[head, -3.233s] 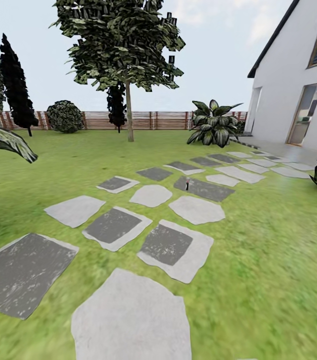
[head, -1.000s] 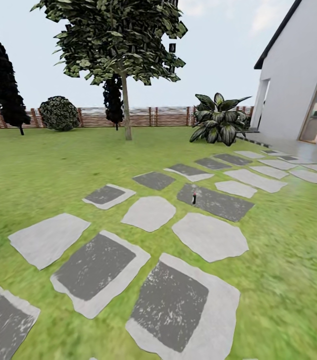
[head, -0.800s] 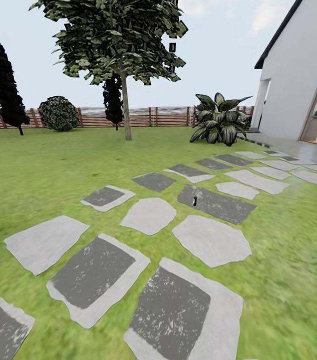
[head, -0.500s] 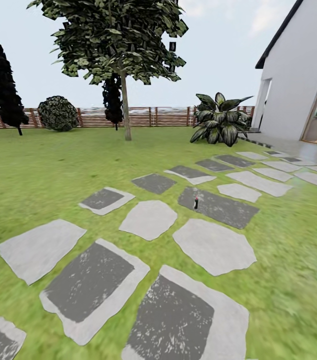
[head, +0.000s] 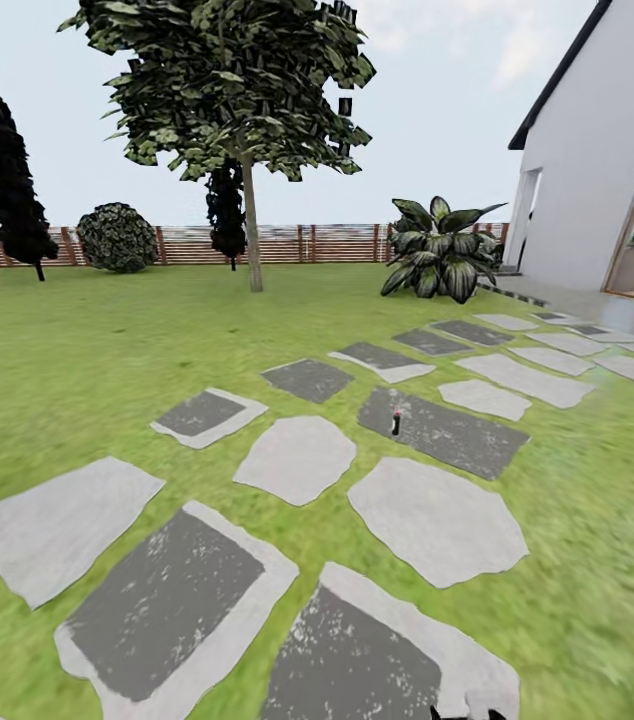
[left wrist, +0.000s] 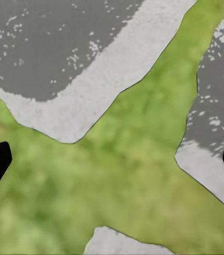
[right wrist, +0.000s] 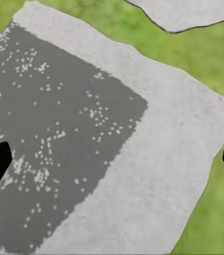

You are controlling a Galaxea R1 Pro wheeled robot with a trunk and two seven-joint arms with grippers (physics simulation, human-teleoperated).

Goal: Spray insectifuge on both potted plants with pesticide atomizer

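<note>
1. Pesticide atomizer [head: 395, 422]: small, slim, dark bottle with a red top, upright on a dark grey stepping stone [head: 444, 432] near the middle of the head view, well ahead of the robot.
2. Stepping stones: irregular pale and dark grey slabs set in the lawn [head: 87, 350], running from the near foreground toward the house [head: 607, 170] at the right.
3. Tree [head: 242, 110]: leafy crown on a thin trunk, standing on the grass before the fence.
4. Wooden fence [head: 277, 243]: horizontal slats, closing the far edge of the lawn.
5. Round bush [head: 117, 238] and dark conical trees [head: 7, 170]: at the far left along the fence.
6. Broad-leaved plant [head: 439, 250]: beside the corner of the house.
7. Left gripper [left wrist: 112, 162]: dark fingertips at opposite edges of the left wrist view, spread wide, nothing between them; grass and slab edges below.
8. Right gripper [right wrist: 112, 159]: fingertips likewise wide apart and empty, above a dark slab with a pale border [right wrist: 160, 175].
</note>
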